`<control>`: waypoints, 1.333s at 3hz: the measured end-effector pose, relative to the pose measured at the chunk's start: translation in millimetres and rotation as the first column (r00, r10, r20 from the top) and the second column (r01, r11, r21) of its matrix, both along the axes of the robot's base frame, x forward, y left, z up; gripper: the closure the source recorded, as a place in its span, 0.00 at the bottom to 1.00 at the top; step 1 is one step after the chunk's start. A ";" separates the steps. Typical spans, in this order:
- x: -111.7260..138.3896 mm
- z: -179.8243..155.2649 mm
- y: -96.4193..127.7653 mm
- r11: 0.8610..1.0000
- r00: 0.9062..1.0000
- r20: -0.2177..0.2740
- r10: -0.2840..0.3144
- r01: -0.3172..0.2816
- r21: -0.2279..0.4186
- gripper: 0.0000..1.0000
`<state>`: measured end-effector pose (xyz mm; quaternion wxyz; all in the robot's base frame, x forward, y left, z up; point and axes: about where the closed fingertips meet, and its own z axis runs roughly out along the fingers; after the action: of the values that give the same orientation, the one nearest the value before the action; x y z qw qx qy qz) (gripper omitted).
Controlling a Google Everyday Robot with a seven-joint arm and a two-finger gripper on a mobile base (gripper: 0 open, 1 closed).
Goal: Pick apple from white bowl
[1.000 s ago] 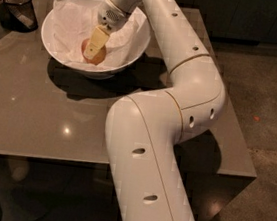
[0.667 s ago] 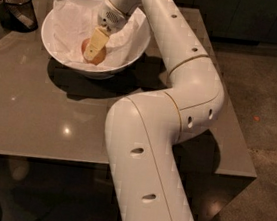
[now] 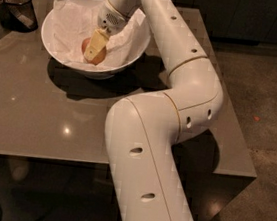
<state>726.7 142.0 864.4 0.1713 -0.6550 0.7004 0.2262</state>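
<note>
The apple (image 3: 101,57), reddish-orange, lies in the middle of the white bowl (image 3: 68,62), on the crumpled white paper lining it. The bowl stands at the back left of the grey-brown table (image 3: 37,115). My gripper (image 3: 92,52) reaches down into the bowl from the upper right. One cream finger lies flat across the front of the apple and hides its middle; the other finger is hidden behind the apple. The gripper is closing on the apple, which still rests in the bowl.
A small dark cup (image 3: 19,11) with utensils stands at the table's back left corner, left of the bowl. My white arm (image 3: 168,111) crosses the table's right half. The table's front edge runs near the bottom, with dark floor to the right.
</note>
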 end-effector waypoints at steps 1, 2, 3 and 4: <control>0.0 0.0 0.0 1.000 1.000 0.000 0.000 0.000 0.000 0.97; 7.6 3.0 6.8 1.000 1.000 0.025 -0.016 0.016 0.024 1.00; 5.8 33.7 7.0 0.999 0.996 0.088 -0.024 0.020 0.041 1.00; -5.9 68.6 6.2 0.999 0.989 0.149 -0.011 0.006 0.032 1.00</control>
<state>720.8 148.2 933.1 0.2347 -0.6644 0.6846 0.1868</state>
